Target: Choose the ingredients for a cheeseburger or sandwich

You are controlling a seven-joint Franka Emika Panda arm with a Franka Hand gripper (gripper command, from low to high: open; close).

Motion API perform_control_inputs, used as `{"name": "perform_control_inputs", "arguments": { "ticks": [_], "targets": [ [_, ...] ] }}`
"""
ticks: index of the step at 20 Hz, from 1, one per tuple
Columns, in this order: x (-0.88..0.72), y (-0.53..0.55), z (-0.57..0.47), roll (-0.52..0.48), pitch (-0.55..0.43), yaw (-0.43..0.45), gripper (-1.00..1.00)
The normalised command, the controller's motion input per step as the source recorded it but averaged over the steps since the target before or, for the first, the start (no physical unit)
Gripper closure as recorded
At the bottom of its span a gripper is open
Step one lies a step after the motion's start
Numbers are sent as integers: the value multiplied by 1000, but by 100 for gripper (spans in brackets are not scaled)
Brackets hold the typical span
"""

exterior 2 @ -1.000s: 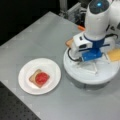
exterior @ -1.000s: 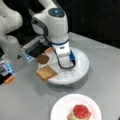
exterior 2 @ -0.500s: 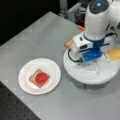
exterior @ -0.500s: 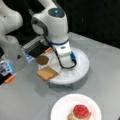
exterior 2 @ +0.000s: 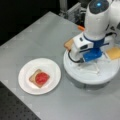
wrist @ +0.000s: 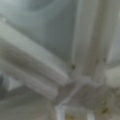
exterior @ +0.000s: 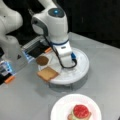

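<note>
low over the white segmented tray [exterior: 82, 68] [exterior 2: 105, 75], the gripper [exterior 2: 86, 62], fingers hidden by the arm body; cannot tell whether spread or closed. wrist view filled with the tray's white dividers [wrist: 82, 50]. at the tray's 9 o'clock in a front view, bread square [exterior: 47, 73] and brown patty [exterior: 42, 60]; cheese square [exterior 2: 113, 53] at 2 o'clock. on the paper plate [exterior: 62, 107] [exterior 2: 52, 67], the sandwich [exterior: 80, 113] [exterior 2: 39, 78], tomato on top.
</note>
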Motion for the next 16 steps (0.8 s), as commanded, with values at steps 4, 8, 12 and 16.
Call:
{"name": "perform_control_inputs", "arguments": {
  "ticks": [4,8,12,16],
  "targets": [
    [-192,-206,-207,21,3,259,-100],
    [-189,-206,-196,32,14,292,-100],
    [-167,-211,-170,34,41,275,-100],
    [-154,-187,-150,37,50,202,-100]
  ]
}}
